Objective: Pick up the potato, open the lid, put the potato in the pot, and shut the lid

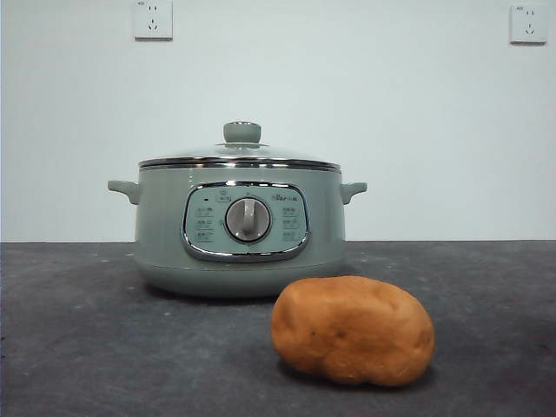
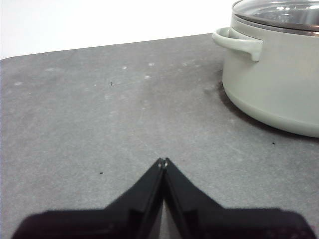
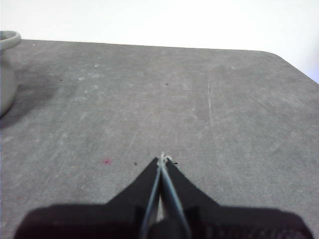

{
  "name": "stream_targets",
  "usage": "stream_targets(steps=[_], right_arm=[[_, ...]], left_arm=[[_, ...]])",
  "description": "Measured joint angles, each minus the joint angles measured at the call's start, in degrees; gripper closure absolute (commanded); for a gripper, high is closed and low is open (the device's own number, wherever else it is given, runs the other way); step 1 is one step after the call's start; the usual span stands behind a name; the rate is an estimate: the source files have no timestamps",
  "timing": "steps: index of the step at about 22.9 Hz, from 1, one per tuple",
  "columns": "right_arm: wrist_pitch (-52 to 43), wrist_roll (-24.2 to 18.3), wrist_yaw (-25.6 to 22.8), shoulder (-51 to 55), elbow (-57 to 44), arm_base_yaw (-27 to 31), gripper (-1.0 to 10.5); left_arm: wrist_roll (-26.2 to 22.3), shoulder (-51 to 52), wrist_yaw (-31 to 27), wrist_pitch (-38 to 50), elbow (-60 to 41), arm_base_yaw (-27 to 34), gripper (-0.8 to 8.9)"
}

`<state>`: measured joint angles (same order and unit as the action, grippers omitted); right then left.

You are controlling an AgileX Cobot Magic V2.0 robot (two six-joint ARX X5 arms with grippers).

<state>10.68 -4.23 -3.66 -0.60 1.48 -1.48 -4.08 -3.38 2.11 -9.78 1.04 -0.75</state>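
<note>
An orange-brown potato (image 1: 352,330) lies on the dark table in front of the pot and a little to its right. The sage-green pot (image 1: 239,226) stands behind it, and the glass lid (image 1: 241,155) with its green knob sits shut on top. From the left wrist, the pot (image 2: 274,74) and the lid's rim (image 2: 279,12) show off to one side. My left gripper (image 2: 162,161) is shut over bare table, holding nothing. My right gripper (image 3: 162,158) is shut and empty too, with only a sliver of the pot (image 3: 6,69) at that picture's edge. Neither arm shows in the front view.
The grey table (image 1: 78,347) runs back to a white wall carrying two sockets (image 1: 153,19). The table's far edge and a rounded corner (image 3: 279,57) show in the right wrist view.
</note>
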Motion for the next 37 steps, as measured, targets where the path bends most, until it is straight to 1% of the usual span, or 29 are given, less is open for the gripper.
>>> stream_targets(steps=[10,12,19,23,27,30,34,37], right_arm=[[0.0,1.0,0.0,0.0,0.0,0.0,9.5],[0.0,2.2,0.0,0.0,0.0,0.0,9.5],[0.0,9.0,0.2,0.0,0.0,0.0,9.5],[-0.1,12.4,0.7,0.0,0.0,0.0,9.6],[0.0,14.6,1.2,0.0,0.7,0.0,9.6],[0.0,15.5,2.2,0.0,3.7,0.0,9.6],[-0.2,17.4,3.4,-0.9,8.6,0.0,9.6],[1.5,18.5,4.0,-3.3,12.6,0.0,9.5]], left_arm=[[0.0,0.0,0.0,0.0,0.0,0.0,8.17],[0.0,0.0,0.0,0.0,0.0,0.0,8.17],[0.0,0.0,0.0,0.0,0.0,0.0,8.18],[0.0,0.0,0.0,1.7,0.0,0.0,8.19],[0.5,-0.1,0.0,1.4,0.7,0.0,8.20],[1.5,-0.5,0.2,1.5,3.0,0.0,8.20],[2.3,-1.1,3.2,1.7,6.3,0.0,8.19],[3.1,-2.0,5.1,1.2,8.8,0.0,8.19]])
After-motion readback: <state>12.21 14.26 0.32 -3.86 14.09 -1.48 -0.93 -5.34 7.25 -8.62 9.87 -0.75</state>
